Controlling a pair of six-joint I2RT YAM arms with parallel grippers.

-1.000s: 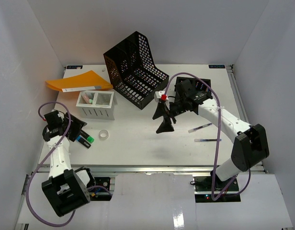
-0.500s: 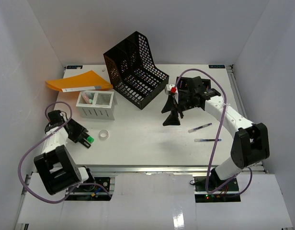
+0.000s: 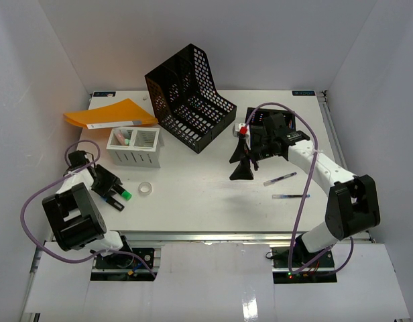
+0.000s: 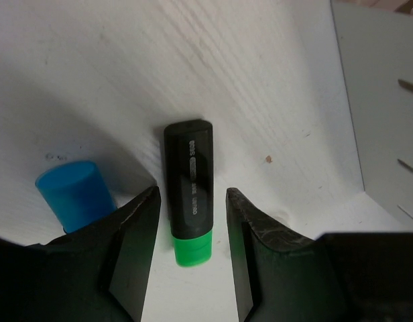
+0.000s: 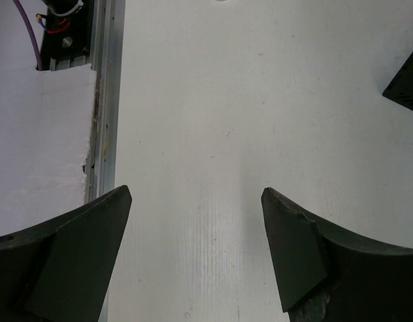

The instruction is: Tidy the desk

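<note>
the desk [image 3: 193,208] is a broad white top that fills the middle of the overhead view, with a silvery rail [image 3: 213,235] along its 6 o'clock edge. it lies flat under both hands.

the left hand [image 4: 192,221] is the nearer one to the loose markers at the desk's 8 o'clock corner. its jaws are spread and hold nothing. a highlighter [image 4: 188,174] lies on the desk right between them. in the wrist view its long axis runs 12 to 6, with the black body toward 12 and the green cap toward 6 — across the line the jaws close along. a thin gap shows on each side, so i judge nothing is pinched yet. a blue marker [image 4: 76,194] sits just beside it at 9 o'clock, outside the jaw on that side. closing should catch only the highlighter, though that jaw may brush the blue one.

the right hand [image 5: 196,201] is also open and empty — it hangs over bare desk near the middle, with two pens [image 3: 280,178] at its 4 o'clock.

the white tray [image 3: 135,147] stands near, at 1 o'clock of the left hand.
</note>
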